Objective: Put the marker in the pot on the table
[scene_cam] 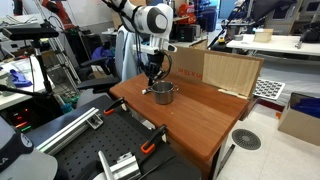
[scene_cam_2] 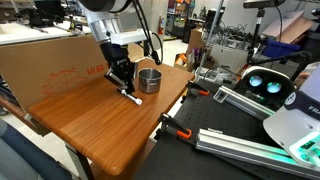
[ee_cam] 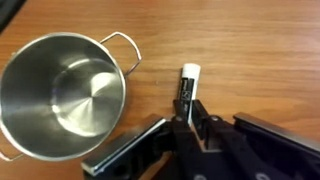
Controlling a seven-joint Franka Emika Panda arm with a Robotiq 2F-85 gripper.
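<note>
The small silver pot (ee_cam: pixel 60 95) stands empty on the reddish-brown table (ee_cam: pixel 250 50), its handle toward the marker. The black marker with a white cap (ee_cam: pixel 188 80) lies just right of the pot, its rear end between my fingers. My gripper (ee_cam: pixel 182 125) is shut on the marker, low over the tabletop. In both exterior views the gripper (scene_cam: pixel 152 78) (scene_cam_2: pixel 120 80) sits right beside the pot (scene_cam: pixel 163 93) (scene_cam_2: pixel 148 80). The marker's white tip (scene_cam_2: pixel 134 98) points away from my gripper. I cannot tell whether the tip touches the wood.
A large cardboard box (scene_cam: pixel 225 70) (scene_cam_2: pixel 40 55) stands along the table's back edge. Orange clamps (scene_cam_2: pixel 175 128) sit beside the table. A black perforated bench (scene_cam: pixel 100 150) with metal rails adjoins the table. Desks with equipment stand around.
</note>
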